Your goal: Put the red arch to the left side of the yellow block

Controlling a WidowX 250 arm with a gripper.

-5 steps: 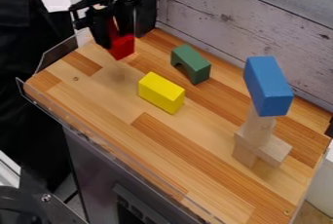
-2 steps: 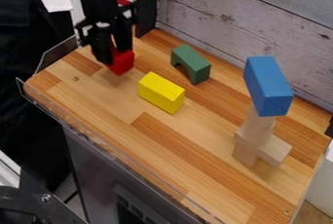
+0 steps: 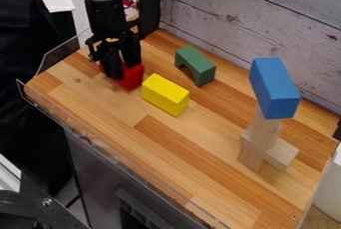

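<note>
Over the upper left of the wooden top hangs the black gripper [image 3: 122, 73], its fingers pointing down around the red arch [image 3: 133, 77] and shut on it. Part of the arch is hidden behind the fingers. The arch is low, at or just above the surface, immediately left of the yellow block [image 3: 165, 95]. That block lies on its long side, and its left end is close to the arch; whether the two touch I cannot tell.
A green arch [image 3: 196, 65] stands behind the yellow block. At the right, a blue block [image 3: 274, 87] tops a stack of plain wooden blocks [image 3: 263, 133]. A clear rim [image 3: 60, 57] edges the left of the wooden top [image 3: 200, 173], and a plank wall [image 3: 259, 19] rises behind.
The gripper has moved down, with the red arch still in its hold. The arch is now beside the yellow block's left end. The other blocks have stayed put.
</note>
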